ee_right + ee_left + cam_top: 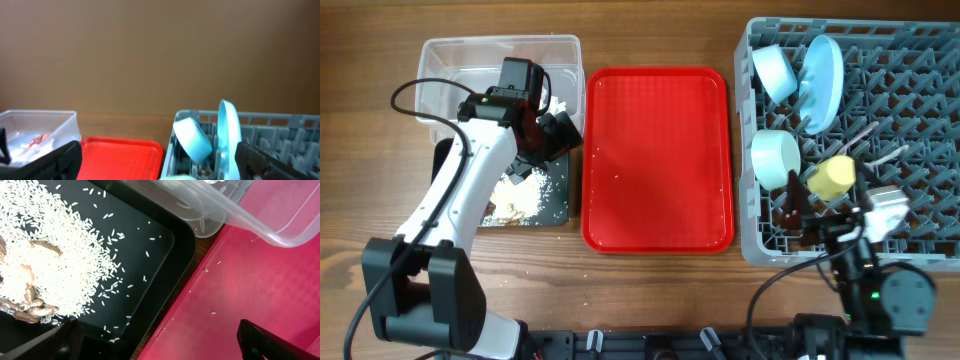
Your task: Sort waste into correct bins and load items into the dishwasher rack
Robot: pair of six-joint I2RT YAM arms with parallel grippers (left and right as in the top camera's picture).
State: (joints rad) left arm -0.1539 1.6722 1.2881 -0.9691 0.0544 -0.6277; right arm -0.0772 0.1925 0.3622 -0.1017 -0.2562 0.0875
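Observation:
My left gripper (556, 134) is open and empty, hovering over the seam between the black tray (556, 200) and the red tray; its fingers frame the left wrist view (160, 347). White rice-like crumbs (65, 260) and brown scraps (30, 307) lie in the black tray (150, 245). The clear tub (450, 60) holds the red-and-white wrapper (35, 139). The grey dishwasher rack (920, 110) holds two blue-green bowls (775, 70) (775, 158), the blue plate (823, 82), the yellow cup (832, 177) and white utensils (885, 155). My right gripper (825, 215) is open and empty over the rack's front edge.
The flat red serving tray (658, 160) lies between the bins and the rack, with a few stray crumbs (213, 313) on it. The clear tub's corner (260, 230) overhangs the red tray in the left wrist view. The wooden table shows all round.

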